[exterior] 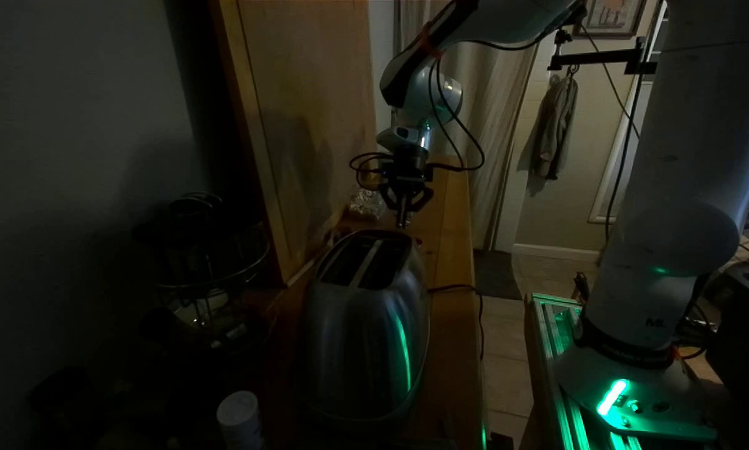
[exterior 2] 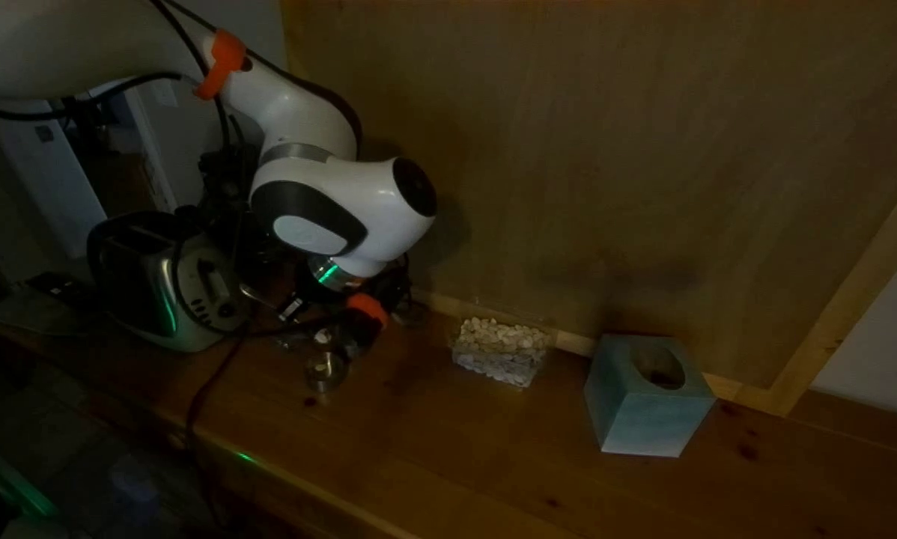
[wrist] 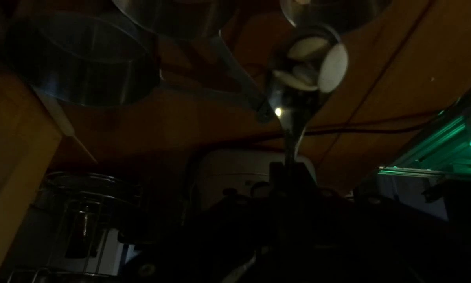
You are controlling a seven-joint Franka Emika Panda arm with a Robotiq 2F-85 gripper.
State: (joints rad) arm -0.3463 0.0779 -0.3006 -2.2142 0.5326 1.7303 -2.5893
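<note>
The gripper (wrist: 289, 168) is grasping a metal spoon (wrist: 294, 118) carrying pale pebbles (wrist: 333, 67) above the tabletop (wrist: 408, 78), near metal measuring cups (wrist: 98, 82); holding it level is likely helping, as 1 pebble is jutting out

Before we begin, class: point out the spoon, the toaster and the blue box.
Spoon (wrist: 293, 118), wrist view: where bowl meets handle.
Toaster (exterior: 363, 337), in an exterior view: metal end below the slots.
Blue box (exterior 2: 649, 421), in an exterior view: side face below the top.
</note>
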